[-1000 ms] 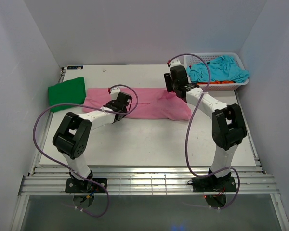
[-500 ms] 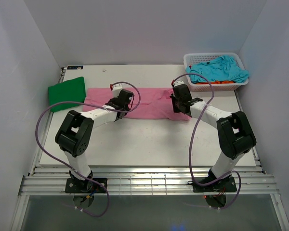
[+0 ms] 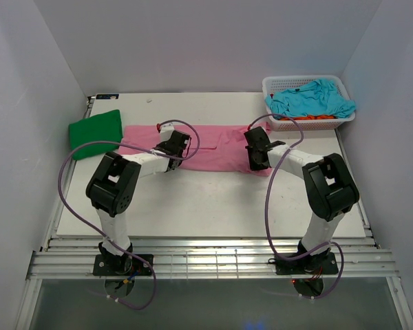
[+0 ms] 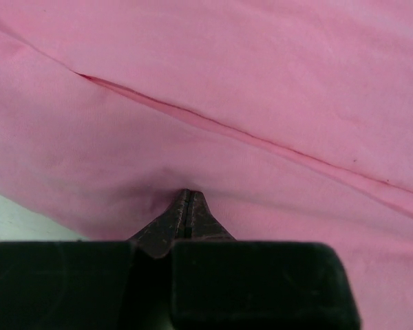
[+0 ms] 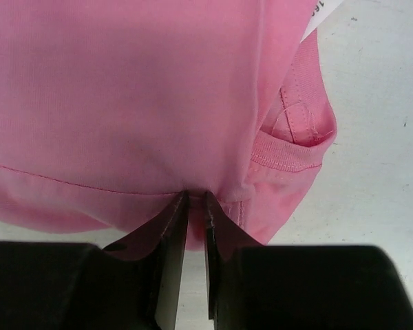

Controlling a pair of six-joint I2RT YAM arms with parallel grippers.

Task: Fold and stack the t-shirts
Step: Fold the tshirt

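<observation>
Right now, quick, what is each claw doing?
Left claw: closed, pinching the pink t-shirt.
Right claw: closed on the pink t-shirt's edge.

A white table spreads before me, pale walls on three sides. A white mesh basket sits in its far right corner. Metal rails run along the near edge.

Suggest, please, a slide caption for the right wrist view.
Right gripper pinching the near edge of the pink t-shirt, beside its collar, on the white table.
</observation>
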